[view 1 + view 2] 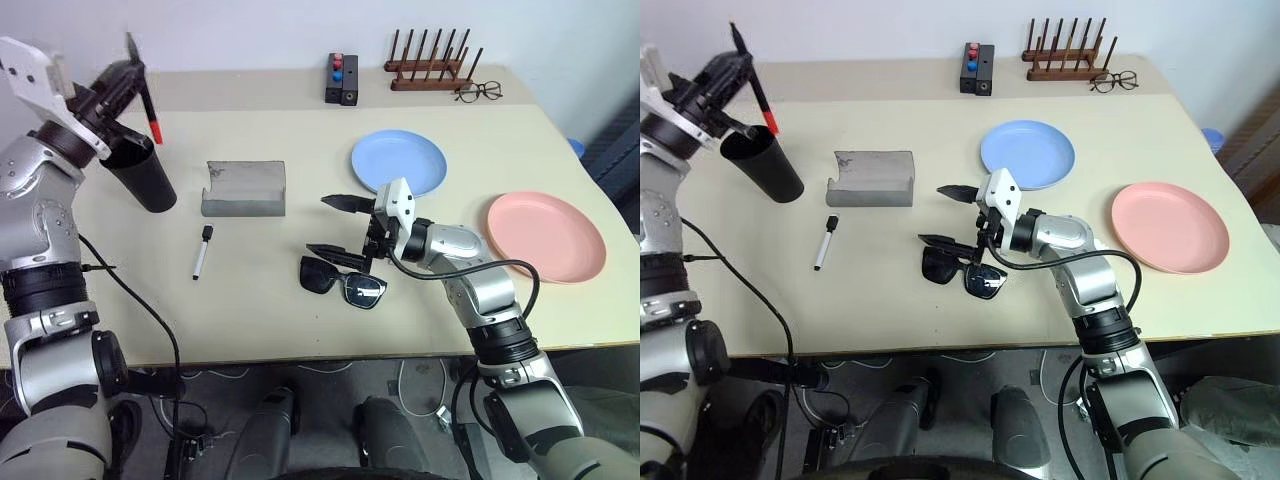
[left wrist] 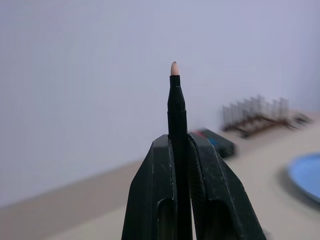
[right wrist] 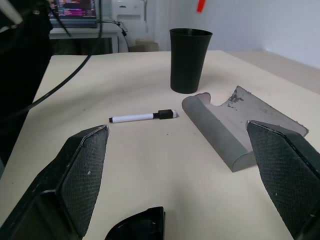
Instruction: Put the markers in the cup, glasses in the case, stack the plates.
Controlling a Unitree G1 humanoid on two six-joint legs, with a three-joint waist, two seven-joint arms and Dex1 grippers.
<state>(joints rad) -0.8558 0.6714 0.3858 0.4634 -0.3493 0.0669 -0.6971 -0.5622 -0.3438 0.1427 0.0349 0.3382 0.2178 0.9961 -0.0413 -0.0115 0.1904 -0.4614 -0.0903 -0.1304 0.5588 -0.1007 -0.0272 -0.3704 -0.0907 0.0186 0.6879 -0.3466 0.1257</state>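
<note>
Left eye view showed my left gripper [image 1: 128,75] clamped mid-barrel on a light, stiff, slippery marker [image 1: 150,113] at twelve o'clock above the cup [image 1: 140,175]

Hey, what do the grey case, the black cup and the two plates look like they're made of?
Case: probably felt or a similar fabric, going by its matte, slightly fuzzy grey surface and soft rolled edge.
Cup: likely plastic, with smooth, thin, uniform black walls and a faint sheen.
Blue plate and pink plate: likely plastic, each one solid colour with a smooth, low-gloss finish.
</note>
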